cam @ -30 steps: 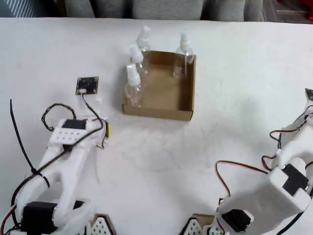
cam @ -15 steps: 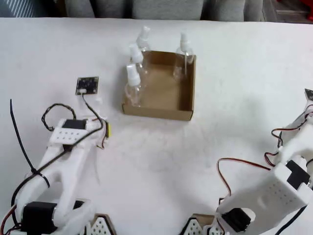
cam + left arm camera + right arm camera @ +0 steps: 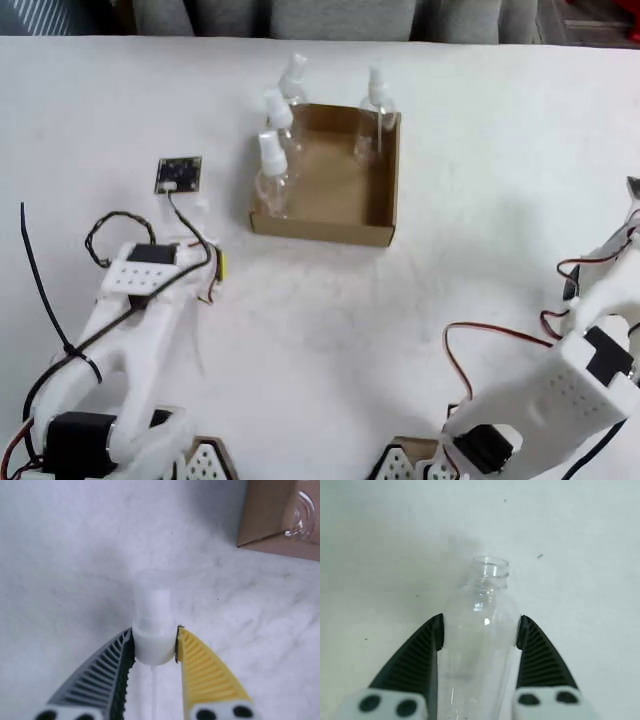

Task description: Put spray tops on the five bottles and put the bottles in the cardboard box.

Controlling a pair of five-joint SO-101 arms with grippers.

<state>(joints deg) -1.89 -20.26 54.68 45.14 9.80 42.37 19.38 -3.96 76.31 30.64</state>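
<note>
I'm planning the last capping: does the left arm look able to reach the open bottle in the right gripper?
Probably yes: the bottle pokes its open neck past the right gripper, and the box sits farther back, off the line between the arms, though they sit apart.

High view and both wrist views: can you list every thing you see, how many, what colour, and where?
table: one, white, under everything.
cardboard box: one, brown, open, middle of the table.
bottles with spray tops: four, clear with white tops, three along the box's left edge and back-left corner, one at its back-right corner.
spray top: one, white with a clear cap, between the left fingers.
uncapped bottle: one, clear, between the right fingers.
black board: one, on a wire at the left arm's tip.
left arm: one, white, front left.
right arm: one, white, front right.
left fingers: two, one yellow, one grey.
right fingers: two, black.
</note>
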